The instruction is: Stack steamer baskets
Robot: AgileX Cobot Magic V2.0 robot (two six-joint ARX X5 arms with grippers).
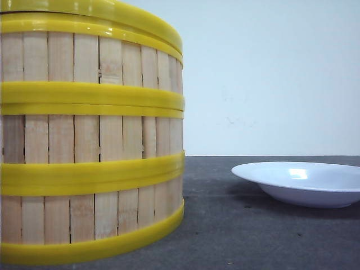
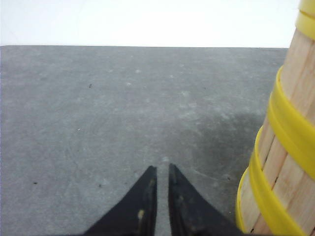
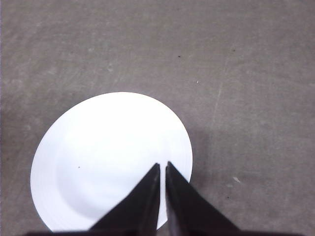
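Observation:
Three steamer baskets stand stacked in one column at the left of the front view: the bottom basket [image 1: 84, 216], the middle basket [image 1: 84, 138] and the top basket [image 1: 84, 59]. Each has pale slats and yellow rings. One more yellow rim [image 1: 112, 11] lies on top, cut off by the frame. In the left wrist view the stack [image 2: 285, 162] rises beside my left gripper [image 2: 163, 168], which is shut, holds nothing and stays apart from it. My right gripper [image 3: 163, 164] is shut and hovers over the white plate, holding nothing.
A shallow white plate [image 1: 304, 180] sits on the grey table [image 1: 236, 236] to the right of the stack, seen from above as the plate [image 3: 98, 147] in the right wrist view. A pale wall stands behind the table's far edge.

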